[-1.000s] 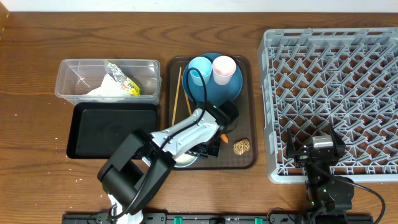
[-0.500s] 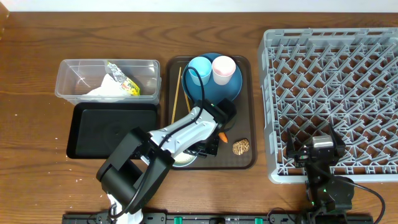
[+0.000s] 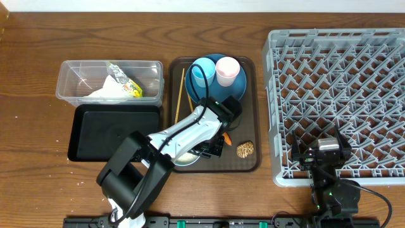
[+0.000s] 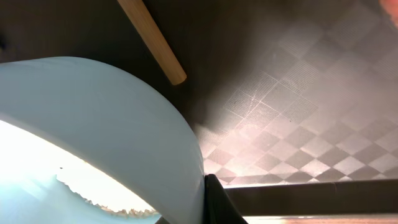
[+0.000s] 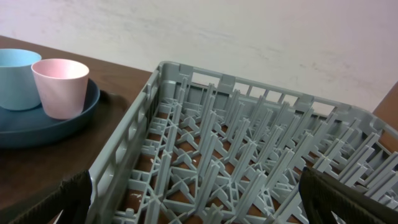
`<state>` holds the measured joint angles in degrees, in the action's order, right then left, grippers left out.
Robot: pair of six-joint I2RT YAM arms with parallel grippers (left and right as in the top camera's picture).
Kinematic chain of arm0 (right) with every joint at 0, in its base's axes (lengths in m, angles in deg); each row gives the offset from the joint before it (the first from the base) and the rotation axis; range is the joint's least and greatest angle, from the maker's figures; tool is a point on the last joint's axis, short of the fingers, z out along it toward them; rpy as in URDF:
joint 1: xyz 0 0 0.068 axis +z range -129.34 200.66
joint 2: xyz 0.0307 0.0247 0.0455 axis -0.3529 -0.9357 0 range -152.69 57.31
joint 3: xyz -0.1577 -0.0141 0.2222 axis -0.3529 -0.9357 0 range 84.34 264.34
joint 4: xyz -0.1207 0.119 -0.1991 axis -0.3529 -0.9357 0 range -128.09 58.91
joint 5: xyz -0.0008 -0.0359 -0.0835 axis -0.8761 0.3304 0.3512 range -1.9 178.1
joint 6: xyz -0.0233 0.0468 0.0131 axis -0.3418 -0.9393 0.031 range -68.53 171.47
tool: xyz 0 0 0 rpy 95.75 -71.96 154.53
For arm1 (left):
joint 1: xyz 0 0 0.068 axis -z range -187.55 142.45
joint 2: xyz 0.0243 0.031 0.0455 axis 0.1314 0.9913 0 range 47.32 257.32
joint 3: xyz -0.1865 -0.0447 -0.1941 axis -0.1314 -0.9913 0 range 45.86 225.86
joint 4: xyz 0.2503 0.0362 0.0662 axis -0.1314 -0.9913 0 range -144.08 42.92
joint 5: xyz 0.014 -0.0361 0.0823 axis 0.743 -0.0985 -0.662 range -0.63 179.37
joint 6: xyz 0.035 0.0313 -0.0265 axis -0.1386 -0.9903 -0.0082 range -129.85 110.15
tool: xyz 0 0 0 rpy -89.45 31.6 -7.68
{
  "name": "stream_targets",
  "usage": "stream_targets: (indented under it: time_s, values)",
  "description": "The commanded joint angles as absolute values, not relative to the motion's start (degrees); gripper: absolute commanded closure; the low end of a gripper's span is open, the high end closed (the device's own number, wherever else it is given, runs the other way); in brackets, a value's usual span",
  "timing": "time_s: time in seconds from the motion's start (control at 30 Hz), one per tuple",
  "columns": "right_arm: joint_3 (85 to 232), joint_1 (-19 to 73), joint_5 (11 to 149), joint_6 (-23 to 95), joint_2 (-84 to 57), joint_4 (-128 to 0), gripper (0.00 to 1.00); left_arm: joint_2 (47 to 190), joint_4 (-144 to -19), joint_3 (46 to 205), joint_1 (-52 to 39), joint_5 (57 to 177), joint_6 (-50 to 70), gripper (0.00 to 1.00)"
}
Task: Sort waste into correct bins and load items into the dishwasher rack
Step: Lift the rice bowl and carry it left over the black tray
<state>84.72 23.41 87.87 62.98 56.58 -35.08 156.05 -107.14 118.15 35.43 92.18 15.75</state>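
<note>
Napkin [image 3: 104, 94], wrapper [image 3: 124, 81] in clear tub [image 3: 69, 69], left of brown tray [image 3: 252, 114]. Carrot piece [image 3: 226, 135], morsel [image 3: 245, 149], bowl [image 4: 93, 124], plate [image 3: 237, 85], blue cup [image 3: 202, 71], pink cup [image 3: 228, 68], chopsticks [image 3: 181, 95] on brown tray. Rack [image 3: 342, 38], right of it, unloaded. Left gripper [image 3: 207, 149] at bowl, grip cannot be told. Right gripper [image 5: 205, 202] spread wide.

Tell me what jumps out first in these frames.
The large square grey plastic lattice rack dominates the right side. At centre, the left gripper reaches down to the white-and-pale-blue bowl on the brown rectangular serving tray. A round blue plate carries a light blue cup and a pinkish-white cup at the tray's far end.
</note>
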Motion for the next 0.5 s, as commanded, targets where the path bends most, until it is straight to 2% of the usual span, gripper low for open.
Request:
stream_targets:
  time_s: [0.0, 0.23, 0.47]
  values:
    - [84.7, 23.0, 87.7, 63.3, 56.7, -35.3, 0.01, 153.5, -107.5, 119.7, 35.1, 91.2, 14.1, 0.94]
    - [84.7, 23.0, 87.7, 63.3, 56.7, -35.3, 0.01, 149.4, -107.5, 119.7, 32.7, 89.5, 13.7, 0.94]
    - [84.7, 23.0, 87.7, 63.3, 56.7, -35.3, 0.01, 142.3, -107.3, 119.7, 25.2, 89.9, 10.9, 0.94]
